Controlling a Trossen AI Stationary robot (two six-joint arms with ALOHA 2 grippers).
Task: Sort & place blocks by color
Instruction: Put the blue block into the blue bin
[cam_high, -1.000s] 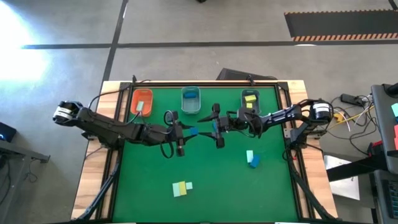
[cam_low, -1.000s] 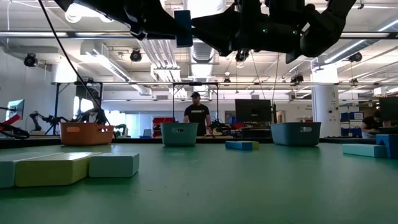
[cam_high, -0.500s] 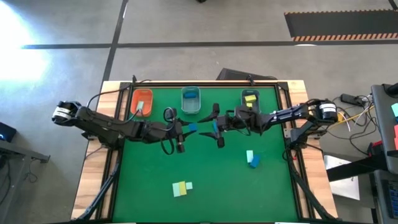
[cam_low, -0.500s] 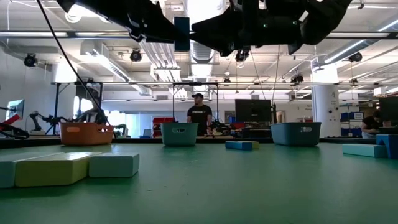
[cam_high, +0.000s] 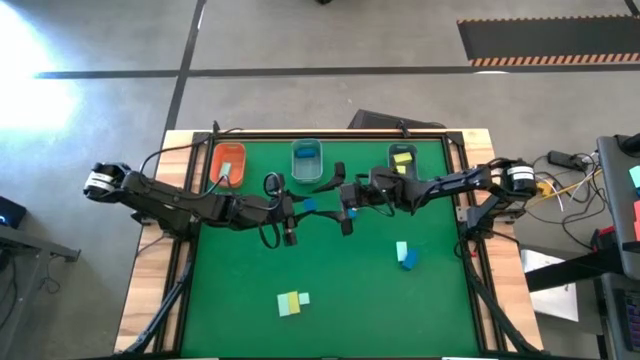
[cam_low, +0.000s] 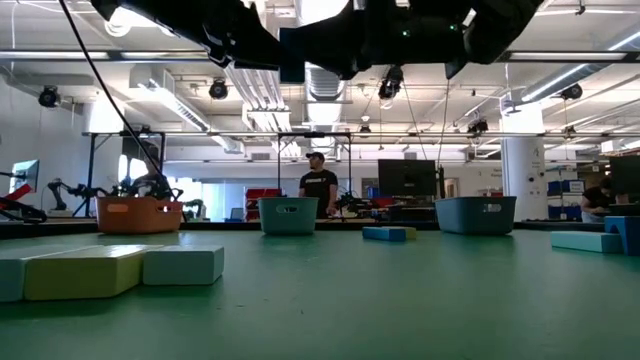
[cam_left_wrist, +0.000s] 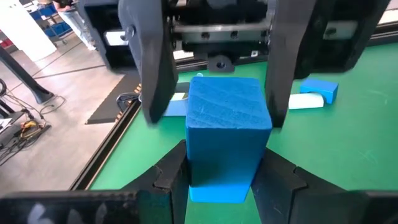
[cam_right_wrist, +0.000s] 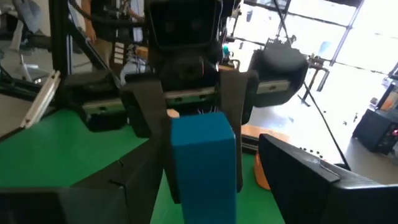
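A green-topped table (cam_high: 330, 260) is filling the high view, with an orange bin (cam_high: 228, 163), a clear bin (cam_high: 306, 161) and a grey bin (cam_high: 403, 160) lining its far edge. A plain blue block (cam_left_wrist: 227, 134) is sitting clamped between the left gripper (cam_high: 300, 207)'s fingers above mid-table, while the right gripper (cam_high: 336, 197) is reaching in opposite, its jaws standing spread around the block's far end without clearly touching it. In the low view both arms are cut off by the top edge, and other blocks (cam_high: 292, 302) are lying near the front.

The left claw (cam_high: 300, 207) and right claw (cam_high: 338, 203) face each other above the bench (cam_high: 340, 290), a block (cam_high: 309, 205) between them; three bins (cam_high: 307, 160) lie behind, loose blocks (cam_high: 292, 302) before.
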